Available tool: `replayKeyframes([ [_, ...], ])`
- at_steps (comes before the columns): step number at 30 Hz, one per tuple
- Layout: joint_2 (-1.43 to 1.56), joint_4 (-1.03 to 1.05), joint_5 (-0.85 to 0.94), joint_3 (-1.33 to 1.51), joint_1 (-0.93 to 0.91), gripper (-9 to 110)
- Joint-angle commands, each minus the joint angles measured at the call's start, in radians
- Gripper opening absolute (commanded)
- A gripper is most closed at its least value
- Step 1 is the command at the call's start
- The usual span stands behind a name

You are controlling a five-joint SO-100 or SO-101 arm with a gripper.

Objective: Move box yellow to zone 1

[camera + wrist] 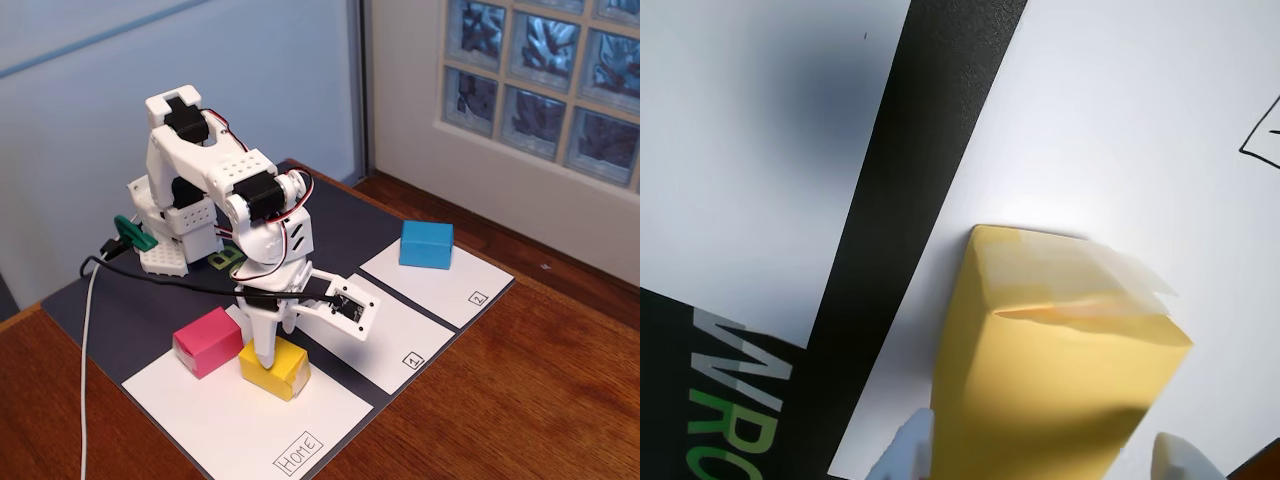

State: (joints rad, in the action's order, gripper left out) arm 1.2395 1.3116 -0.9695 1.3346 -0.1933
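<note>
The yellow box (275, 369) stands on the white "Home" panel (250, 425), next to a pink box. My gripper (312, 340) is low over it with the jaws part open: one white finger (265, 345) rests against the box's top near edge, and the other jaw sticks out to the right, above zone 1 (400, 328). Zone 1 is the bare white panel marked "1". In the wrist view the yellow box (1060, 370) fills the lower middle between my fingertips (908, 450). My gripper (1045, 462) is open around it; the right tip stands apart from the box.
A pink box (207, 341) sits just left of the yellow one on Home. A blue box (426, 243) stands on the panel marked "2" (465, 285). The panels lie on a dark mat (130, 310). The arm base and a cable (88, 330) are at the left.
</note>
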Motion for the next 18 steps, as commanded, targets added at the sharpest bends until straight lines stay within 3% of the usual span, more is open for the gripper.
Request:
replayKeyframes([
  [1, 0.078, -0.052, -0.009, 0.048, -0.012, 27],
  [18, 0.12, -0.083, -0.009, 0.106, -0.011, 43],
])
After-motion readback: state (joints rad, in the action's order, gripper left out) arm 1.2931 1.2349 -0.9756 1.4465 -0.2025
